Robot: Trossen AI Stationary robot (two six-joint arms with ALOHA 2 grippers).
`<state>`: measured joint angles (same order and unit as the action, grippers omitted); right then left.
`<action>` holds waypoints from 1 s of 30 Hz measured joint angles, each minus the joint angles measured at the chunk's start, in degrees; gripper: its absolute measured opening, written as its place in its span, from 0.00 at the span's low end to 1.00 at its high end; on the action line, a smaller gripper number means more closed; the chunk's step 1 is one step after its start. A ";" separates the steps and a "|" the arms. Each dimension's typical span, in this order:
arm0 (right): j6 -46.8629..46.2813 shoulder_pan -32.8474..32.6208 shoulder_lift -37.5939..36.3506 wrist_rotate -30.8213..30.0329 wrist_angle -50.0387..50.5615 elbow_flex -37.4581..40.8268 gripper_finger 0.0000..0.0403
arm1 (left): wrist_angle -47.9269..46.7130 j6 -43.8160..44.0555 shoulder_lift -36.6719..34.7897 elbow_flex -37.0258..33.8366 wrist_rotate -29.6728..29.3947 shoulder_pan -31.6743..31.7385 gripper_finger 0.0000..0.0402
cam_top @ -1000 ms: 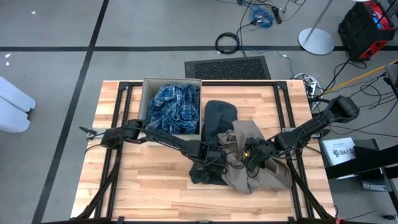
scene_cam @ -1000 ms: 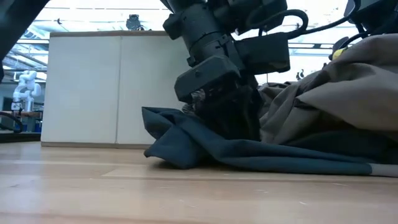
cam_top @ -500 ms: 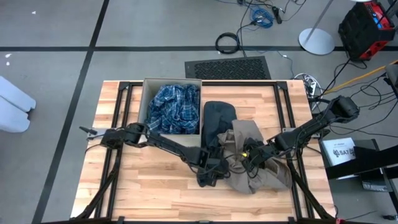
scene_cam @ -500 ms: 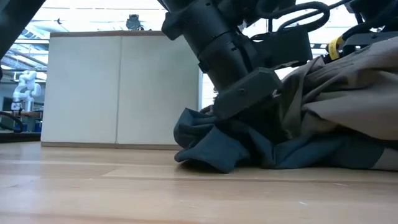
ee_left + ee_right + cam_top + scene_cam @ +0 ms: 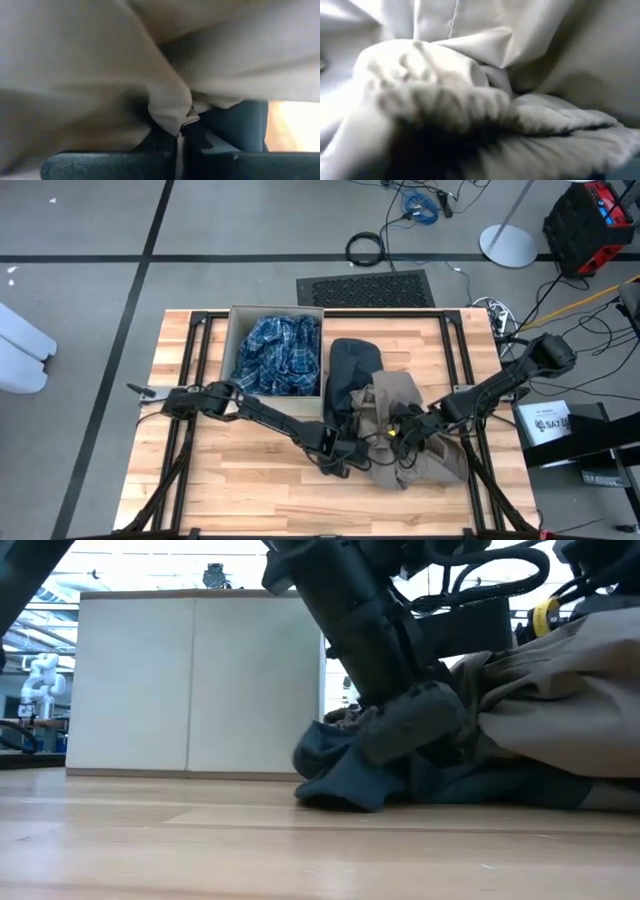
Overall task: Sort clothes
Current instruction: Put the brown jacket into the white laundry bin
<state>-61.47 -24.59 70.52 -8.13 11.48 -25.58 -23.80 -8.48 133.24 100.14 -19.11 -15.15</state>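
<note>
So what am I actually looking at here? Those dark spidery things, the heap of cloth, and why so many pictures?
They are two robot arms at a wooden table, sorting clothes. One camera looks straight down, one sits at table-top height, and one rides on each arm's wrist. From above, the left arm's tool and the right arm's tool are both pushed into a heap: a khaki-tan garment lying over a dark navy one. A blue-and-white plaid garment already sits in the cardboard box at the table's far side. The left wrist picture shows that tool's fingers almost closed, with tan cloth bunched at the gap. The right wrist picture shows only pale folds, so its grip cannot be judged.
</note>
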 joint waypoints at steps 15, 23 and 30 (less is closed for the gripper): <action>6.73 2.07 12.37 4.53 -13.30 -0.10 0.41 | 3.96 0.60 0.12 0.08 -2.34 -0.37 0.02; 7.12 4.80 4.50 13.66 -10.55 0.26 0.60 | 4.14 0.58 0.05 0.22 -2.36 -0.69 0.02; 3.79 8.49 0.16 20.85 -7.78 0.16 0.61 | 4.12 0.57 -0.04 0.26 -2.37 -0.69 0.02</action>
<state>-57.67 -16.10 70.68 12.72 3.70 -25.42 -19.68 -7.90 133.21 100.40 -21.48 -15.84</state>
